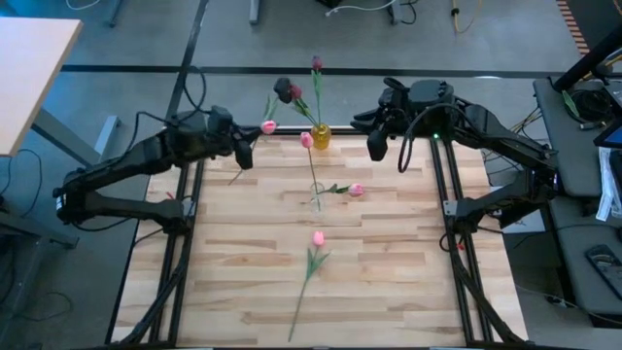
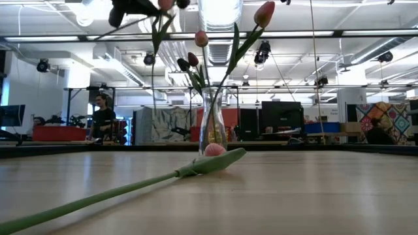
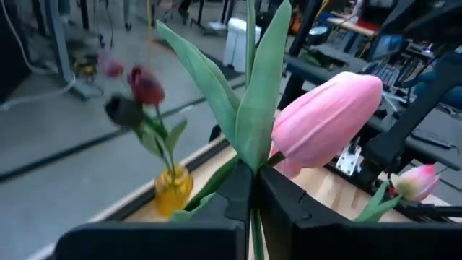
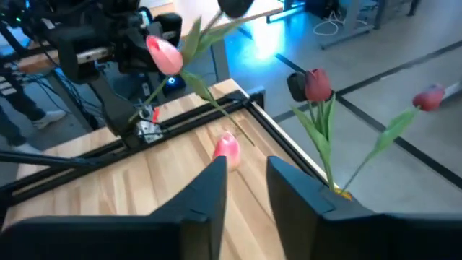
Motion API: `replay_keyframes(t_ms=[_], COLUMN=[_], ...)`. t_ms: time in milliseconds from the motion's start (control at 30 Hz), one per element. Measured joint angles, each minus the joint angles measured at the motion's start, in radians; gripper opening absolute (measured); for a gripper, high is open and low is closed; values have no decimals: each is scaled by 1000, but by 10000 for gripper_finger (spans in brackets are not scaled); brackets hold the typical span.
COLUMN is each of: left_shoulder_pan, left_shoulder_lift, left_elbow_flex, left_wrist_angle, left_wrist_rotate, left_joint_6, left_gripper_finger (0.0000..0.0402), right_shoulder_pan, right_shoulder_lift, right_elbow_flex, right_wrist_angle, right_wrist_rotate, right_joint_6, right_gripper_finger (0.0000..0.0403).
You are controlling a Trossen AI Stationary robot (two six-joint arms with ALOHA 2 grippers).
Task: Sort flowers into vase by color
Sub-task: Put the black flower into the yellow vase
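Pink tulip [image 1: 268,126] held by the left gripper [image 1: 245,146] above the far-left part of the desk [image 1: 389,272]; in the left wrist view the jaws are clamped on its green stem just below the head [image 3: 326,119], with the leaves rising between and above them. The stem trails down toward the desk's left edge in the high view.

Yellow vase [image 1: 320,137] at the middle of the desk's far edge, holding dark maroon tulips [image 1: 284,89] that lean to the left and one taller stem with a reddish head [image 1: 316,63] that rises beyond the far edge. A pink tulip head [image 1: 306,140] shows just beside the yellow vase on its left.

Clear glass vase [image 1: 315,201] near the desk's centre; in the low view its stems stand in it [image 2: 213,127]. A pink tulip [image 1: 356,191] in it leans out to the right, the head raised above the desk.

Another pink tulip [image 1: 318,238] lies flat on the near half of the desk, head toward the clear vase and stem running to the near edge; in the low view it lies across the foreground [image 2: 214,150].

Right gripper [image 1: 377,146] held above the far-right part of the desk, well apart from the yellow vase; jaws apart and empty in the right wrist view [image 4: 245,180].

A person [image 2: 102,117] stands in the room beyond the desk.
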Motion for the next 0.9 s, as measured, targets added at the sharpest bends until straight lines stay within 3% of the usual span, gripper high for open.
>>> replay_keyframes(t_ms=[100, 333, 600, 900], left_shoulder_pan=[0, 0, -2, -2], left_shoulder_lift=[15, 100, 129, 109], left_elbow_flex=[57, 146, 143, 152], left_wrist_angle=[-41, -333, -309, 170], left_wrist_rotate=[-1, -133, -167, 245], left_joint_6=[40, 126, 154, 171], left_gripper_finger=[0, 0, 0, 0], right_shoulder_pan=[0, 0, 0, 0], right_shoulder_lift=[12, 64, 105, 141], right_elbow_flex=[0, -1, -1, -1], right_wrist_angle=[23, 41, 66, 277], right_wrist_rotate=[-31, -75, -90, -191], right_joint_6=[15, 16, 11, 8], right_gripper_finger=[124, 159, 152, 158])
